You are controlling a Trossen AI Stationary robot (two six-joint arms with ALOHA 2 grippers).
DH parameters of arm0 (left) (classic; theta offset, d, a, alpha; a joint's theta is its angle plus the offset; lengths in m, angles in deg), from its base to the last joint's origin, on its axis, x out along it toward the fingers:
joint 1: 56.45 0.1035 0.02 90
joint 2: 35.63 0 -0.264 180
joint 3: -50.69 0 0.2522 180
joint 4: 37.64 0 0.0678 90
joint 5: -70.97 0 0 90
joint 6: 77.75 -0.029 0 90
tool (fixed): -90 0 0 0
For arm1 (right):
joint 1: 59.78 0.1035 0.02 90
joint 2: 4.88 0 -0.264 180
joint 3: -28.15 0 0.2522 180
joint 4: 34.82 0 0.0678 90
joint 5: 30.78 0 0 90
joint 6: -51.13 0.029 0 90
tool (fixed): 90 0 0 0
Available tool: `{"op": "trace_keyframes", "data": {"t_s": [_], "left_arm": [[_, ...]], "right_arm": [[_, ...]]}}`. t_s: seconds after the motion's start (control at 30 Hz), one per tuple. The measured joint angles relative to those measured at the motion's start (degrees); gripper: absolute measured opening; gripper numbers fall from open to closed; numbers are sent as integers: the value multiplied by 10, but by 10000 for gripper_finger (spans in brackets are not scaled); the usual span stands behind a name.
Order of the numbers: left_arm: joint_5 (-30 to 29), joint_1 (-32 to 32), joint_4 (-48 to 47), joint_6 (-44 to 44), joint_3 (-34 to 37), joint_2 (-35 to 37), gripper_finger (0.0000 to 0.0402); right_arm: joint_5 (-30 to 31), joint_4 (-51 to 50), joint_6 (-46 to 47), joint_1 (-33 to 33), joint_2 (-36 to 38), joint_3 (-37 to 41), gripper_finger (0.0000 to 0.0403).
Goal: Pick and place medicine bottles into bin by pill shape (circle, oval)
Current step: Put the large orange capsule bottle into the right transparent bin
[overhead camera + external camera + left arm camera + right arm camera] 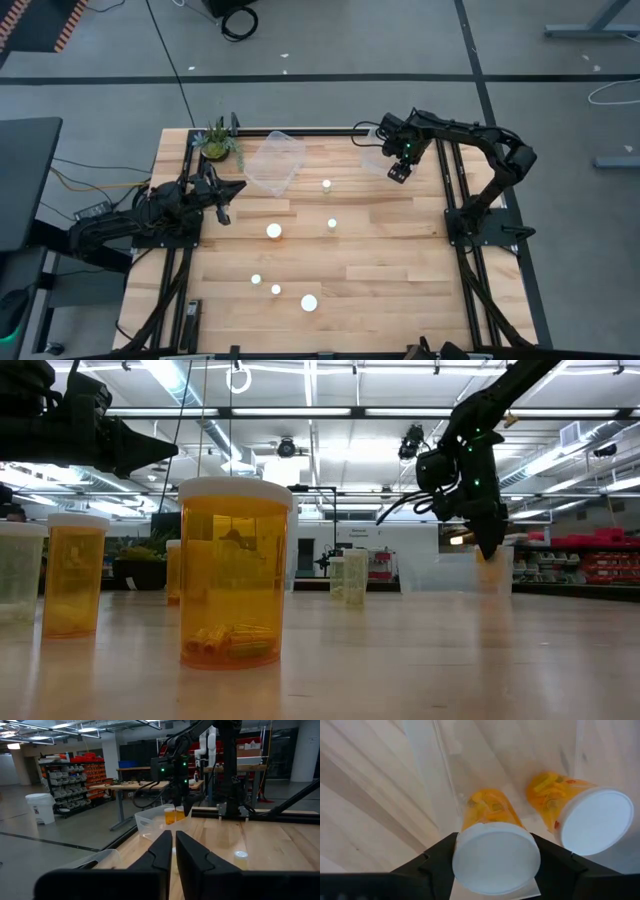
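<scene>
At about one o'clock on the pale wooden surface (380, 250), the right gripper (399, 172) hangs over a clear plastic bin (372, 160) at the far right side, pinching a small amber medicine bottle with a white cap (496, 857) between its two dark fingers. Just beside it, inside the same bin, lies a second amber bottle with a white cap (590, 820), tilted; its pills show through the wall, and they are elongated.

At about eleven o'clock sits another clear plastic bin (272, 163), with a green potted plant (217, 140) at its nine o'clock side. The left gripper (222, 210) waits near the surface's nine o'clock edge, its fingers pressed together around nothing.

Six more white-capped bottles stand apart on the open wood: one (327, 184) near the centre, one toward twelve o'clock of it, one toward nine o'clock of it, and three (256, 280) (276, 289) (309, 302) grouped near six o'clock. The nearest bottle in the low view (235, 572) holds elongated pills at its bottom.
</scene>
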Motion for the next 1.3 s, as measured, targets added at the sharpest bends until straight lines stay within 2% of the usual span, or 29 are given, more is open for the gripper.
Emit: {"op": "trace_keyframes", "data": {"t_s": [1.17, 1.3], "left_arm": [[0, 0, 0, 0, 0, 0, 32], [0, 0, 0, 0, 0, 0, 26]], "right_arm": [[0, 2, 0, 0, 0, 0, 240], [0, 1, -2, 0, 0, 0, 253]]}}
